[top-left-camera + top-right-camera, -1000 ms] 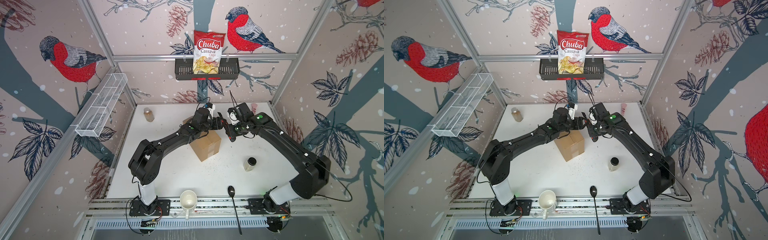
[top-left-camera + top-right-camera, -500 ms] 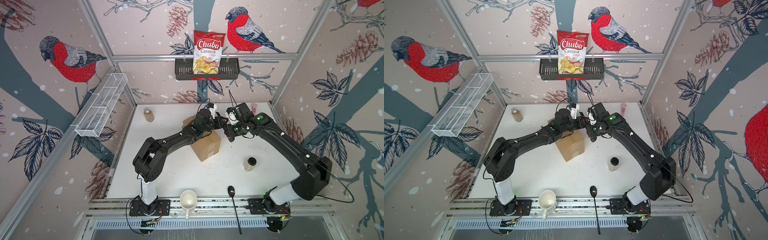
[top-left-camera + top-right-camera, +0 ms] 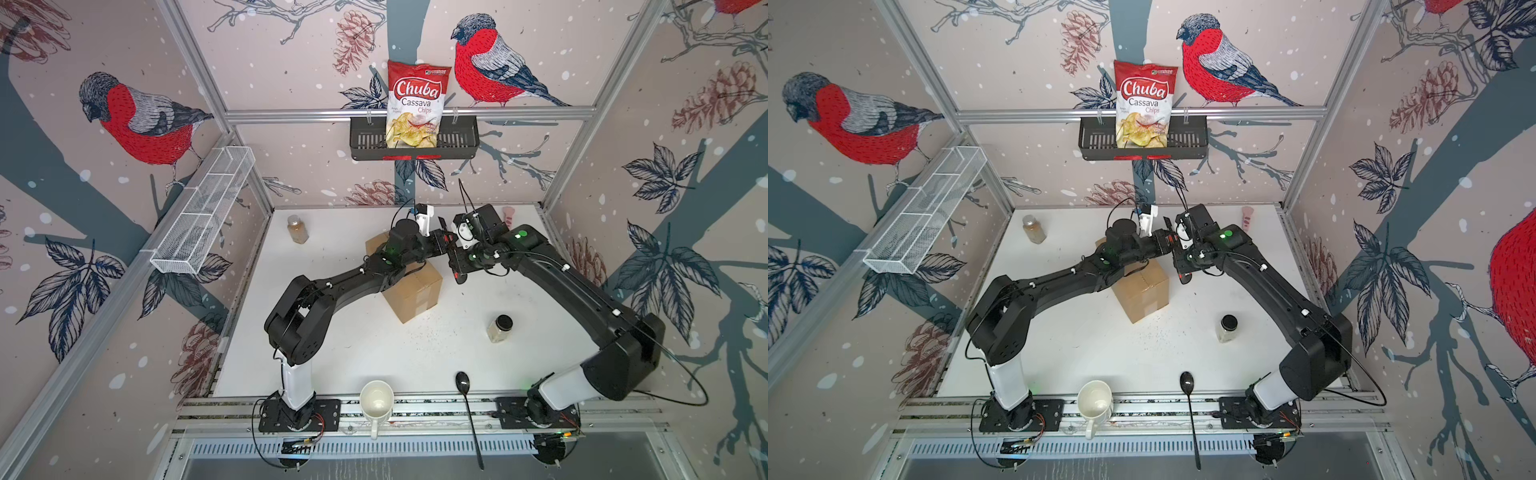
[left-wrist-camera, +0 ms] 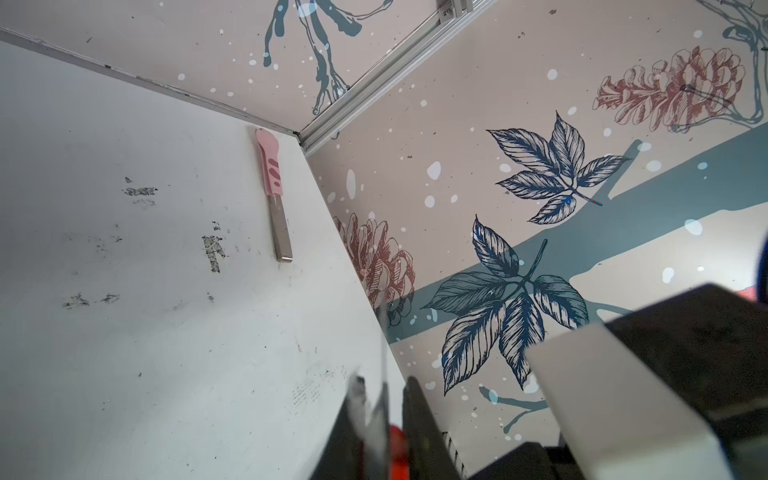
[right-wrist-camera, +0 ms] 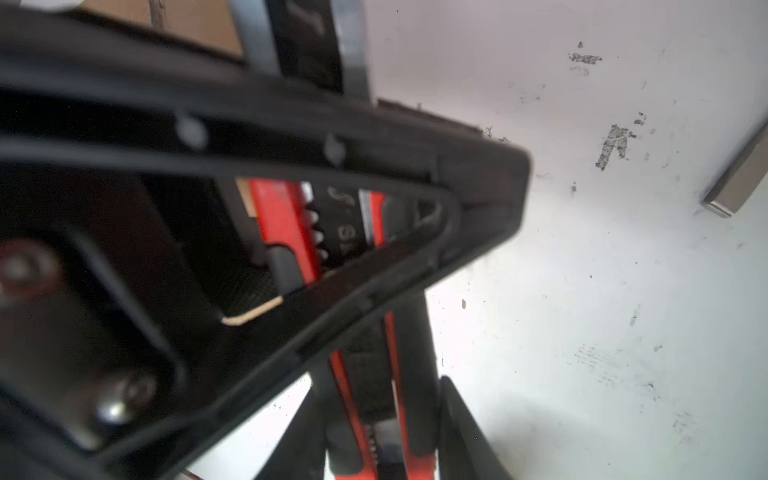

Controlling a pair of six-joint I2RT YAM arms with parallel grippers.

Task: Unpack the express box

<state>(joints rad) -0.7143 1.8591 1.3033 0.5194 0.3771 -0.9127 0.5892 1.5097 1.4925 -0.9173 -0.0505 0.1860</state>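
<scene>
The express box (image 3: 415, 293) (image 3: 1144, 291), a brown taped carton, stands mid-table with its flaps closed, partly under the left arm. Just above its far right corner both grippers meet. My right gripper (image 3: 455, 266) (image 5: 376, 382) is shut on the handle of a red and black utility knife (image 5: 365, 374). My left gripper (image 3: 444, 241) (image 4: 384, 399) has its fingers drawn in on the knife's front end, where the grey blade and a red part (image 4: 397, 440) show between them. In the right wrist view one left finger (image 5: 374, 266) crosses in front of the knife.
A pink-handled cutter (image 3: 508, 214) (image 4: 272, 195) lies by the back right corner. A black-lidded jar (image 3: 500, 328) stands right of the box and a brown jar (image 3: 298, 229) at back left. A mug (image 3: 376, 401) and spoon (image 3: 467, 411) lie at the front edge. A chips bag (image 3: 415, 104) sits in the wall basket (image 3: 457, 143).
The left gripper's jaws have closed in around the knife's front end. The left arm's elbow has shifted a little to the right. The right arm and the box have stayed put.
</scene>
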